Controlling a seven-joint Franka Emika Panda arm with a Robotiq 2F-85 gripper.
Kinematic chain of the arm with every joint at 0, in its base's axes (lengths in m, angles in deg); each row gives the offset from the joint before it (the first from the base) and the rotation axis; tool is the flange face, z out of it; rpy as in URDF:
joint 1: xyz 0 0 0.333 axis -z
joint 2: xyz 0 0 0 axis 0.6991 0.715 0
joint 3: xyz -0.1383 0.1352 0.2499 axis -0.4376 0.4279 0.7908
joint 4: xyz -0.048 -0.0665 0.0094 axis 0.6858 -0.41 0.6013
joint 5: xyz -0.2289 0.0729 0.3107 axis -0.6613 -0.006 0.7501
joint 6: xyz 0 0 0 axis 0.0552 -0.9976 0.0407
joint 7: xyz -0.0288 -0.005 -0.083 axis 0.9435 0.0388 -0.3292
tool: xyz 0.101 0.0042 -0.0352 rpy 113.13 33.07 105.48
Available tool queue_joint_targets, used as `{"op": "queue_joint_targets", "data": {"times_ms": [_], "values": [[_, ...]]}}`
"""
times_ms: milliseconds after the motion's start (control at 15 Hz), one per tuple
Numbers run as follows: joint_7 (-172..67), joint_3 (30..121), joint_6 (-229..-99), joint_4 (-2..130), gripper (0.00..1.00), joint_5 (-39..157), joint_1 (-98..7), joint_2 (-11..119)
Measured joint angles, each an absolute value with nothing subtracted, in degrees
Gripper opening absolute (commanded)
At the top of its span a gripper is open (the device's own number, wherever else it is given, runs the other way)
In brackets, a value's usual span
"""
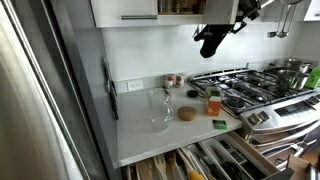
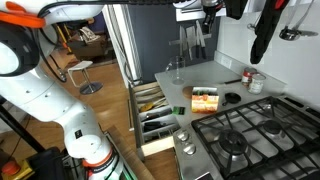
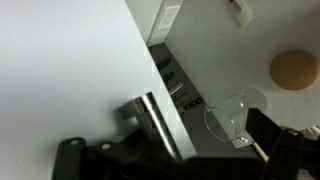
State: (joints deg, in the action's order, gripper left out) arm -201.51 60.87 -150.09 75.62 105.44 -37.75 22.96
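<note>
Gripper (image 1: 212,40) high over counter (image 1: 135,135), right by the open upper cabinet door. Fingers spread wide, nothing held. Glass (image 1: 160,108) upright mid-counter, untouched. Cork round (image 1: 187,114) just beside it, toward stove-side edge. Drawers (image 1: 200,160) open below front edge. Nothing picked up yet.

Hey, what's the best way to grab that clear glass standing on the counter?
Probably from above: the clear glass stands upright, mouth up, apart from the cork coaster. Lower the open claw and pinch one side of the rim, since the body looks wide.
</note>
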Motion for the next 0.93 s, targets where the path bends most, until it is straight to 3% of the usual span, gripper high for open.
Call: {"op": "queue_joint_targets", "data": {"times_ms": [933], "values": [[-206.8, 60.1, -150.0, 73.5, 1.0, 109.2, -37.3, 21.1]]}}
